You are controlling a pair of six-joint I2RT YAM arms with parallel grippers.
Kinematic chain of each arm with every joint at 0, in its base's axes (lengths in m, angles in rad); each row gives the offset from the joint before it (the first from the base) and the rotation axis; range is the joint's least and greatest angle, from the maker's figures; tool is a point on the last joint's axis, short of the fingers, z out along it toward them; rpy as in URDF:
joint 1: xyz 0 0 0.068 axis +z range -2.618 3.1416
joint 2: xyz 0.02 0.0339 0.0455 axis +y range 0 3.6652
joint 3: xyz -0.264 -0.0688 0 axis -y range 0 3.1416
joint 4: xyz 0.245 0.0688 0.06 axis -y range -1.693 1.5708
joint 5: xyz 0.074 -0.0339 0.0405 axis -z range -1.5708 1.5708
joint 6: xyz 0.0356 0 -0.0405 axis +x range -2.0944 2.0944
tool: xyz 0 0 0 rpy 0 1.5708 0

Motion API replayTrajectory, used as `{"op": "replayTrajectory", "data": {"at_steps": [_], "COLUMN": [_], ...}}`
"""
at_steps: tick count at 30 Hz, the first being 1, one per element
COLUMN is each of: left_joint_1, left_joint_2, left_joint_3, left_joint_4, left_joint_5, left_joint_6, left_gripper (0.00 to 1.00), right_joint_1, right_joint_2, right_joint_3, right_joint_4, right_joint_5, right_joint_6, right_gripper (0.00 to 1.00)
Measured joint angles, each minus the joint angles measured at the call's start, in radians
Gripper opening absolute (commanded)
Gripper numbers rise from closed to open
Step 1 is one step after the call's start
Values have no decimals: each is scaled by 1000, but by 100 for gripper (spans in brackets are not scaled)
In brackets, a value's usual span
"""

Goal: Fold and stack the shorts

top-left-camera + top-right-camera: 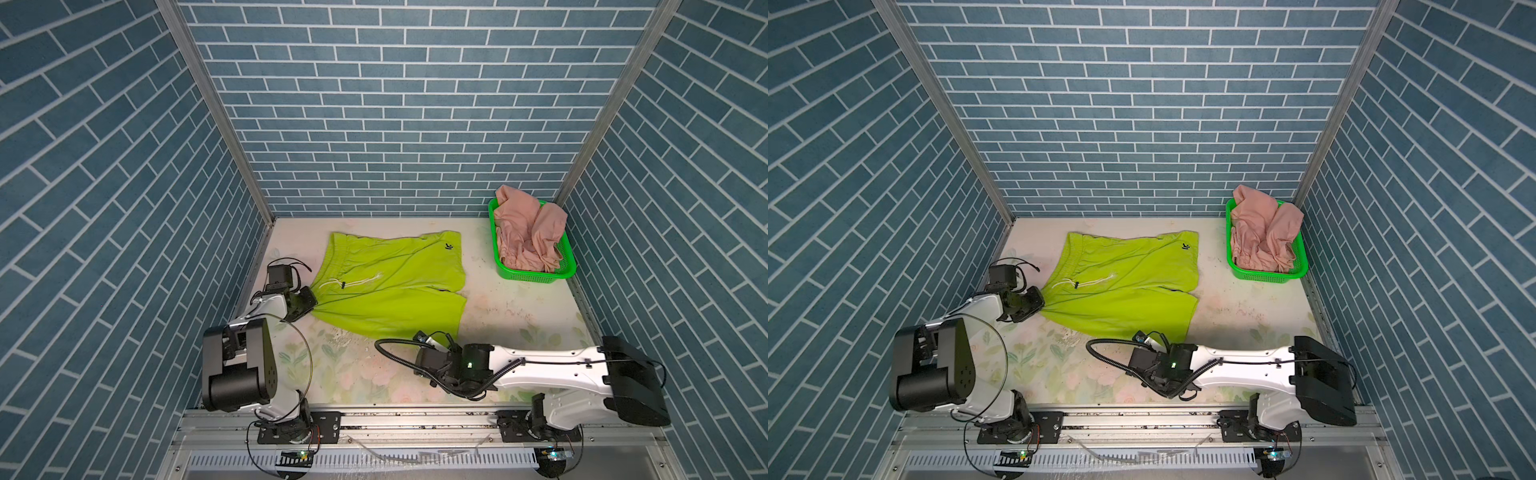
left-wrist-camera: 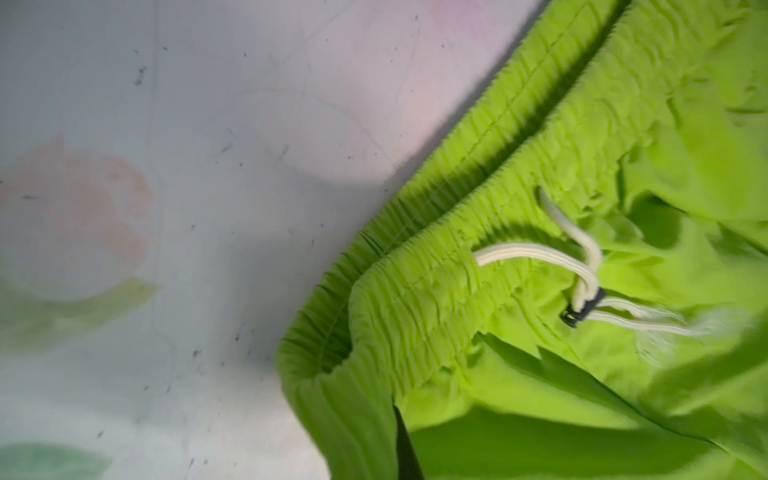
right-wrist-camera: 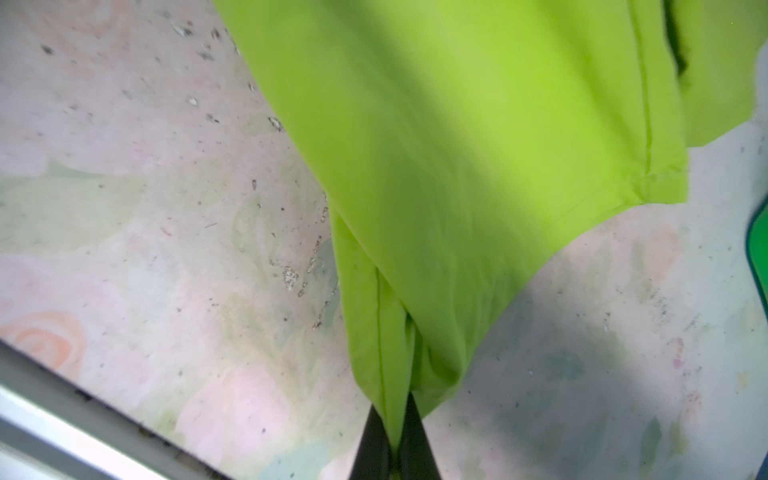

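The lime-green shorts (image 1: pixel 390 282) lay spread nearly flat on the table (image 1: pixel 519 316), left of centre, with the gathered waistband toward the left and the legs toward the right. A white drawstring (image 1: pixel 357 283) lay loose across the front, and a small dark logo (image 1: pixel 449 247) showed on the far leg. The left gripper (image 1: pixel 311 308) had its jaws pinched on the near waistband corner, where the cloth was creased, and the right gripper (image 3: pixel 395 419) had its jaws pinched on the near leg's hem corner, drawn to a point. The dusty-pink shorts (image 1: pixel 528 232) sat crumpled in the green basket (image 1: pixel 536 276) at the far right corner, well apart.
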Motion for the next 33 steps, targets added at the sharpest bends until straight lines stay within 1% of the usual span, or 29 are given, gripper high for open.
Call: {"op": "replayTrajectory", "data": {"at_steps": [3, 6, 10, 12, 13, 16, 18, 20, 24, 26, 28, 30, 33], "left_joint_1": [0, 0, 0, 0, 0, 0, 0, 0, 0, -2, -2, -3, -2], "left_joint_2": [-77, -159, -254, -280, -291, -310, -307, -282, -189, -140, -90, -39, -3], "left_joint_3": [39, 100, 196, 247, 271, 315, 336, 368, 434, 469, 517, 578, 637], "left_joint_4": [-83, -187, -339, -418, -459, -559, -604, -650, -702, -722, -747, -764, -767], "left_joint_5": [4, 3, 1, -8, -17, -46, -63, -76, -71, -67, -68, -63, -61], "left_joint_6": [3, 11, 43, 70, 86, 132, 157, 184, 220, 235, 247, 257, 268], "left_gripper": [0, 0, 1, 2, 5, 8, 7, 3, 3, 2, 0, 0, 0], "right_joint_1": [29, 73, 100, 100, 100, 100, 87, 28, -179, -253, -317, -379, -421], "right_joint_2": [-37, -66, -133, -162, -177, -201, -216, -233, -279, -293, -287, -261, -203], "right_joint_3": [70, 147, 209, 237, 257, 307, 320, 320, 309, 311, 325, 360, 440], "right_joint_4": [-92, -184, -280, -326, -351, -394, -396, -385, -309, -257, -221, -196, -186], "right_joint_5": [14, 37, 59, 74, 86, 134, 154, 132, 82, 44, -4, -47, -89], "right_joint_6": [11, 26, 34, 37, 37, 29, 5, -48, -174, -250, -325, -387, -457], "right_gripper": [0, 0, 0, 0, 0, 0, 0, 0, 0, 0, 0, 0, 0]}}
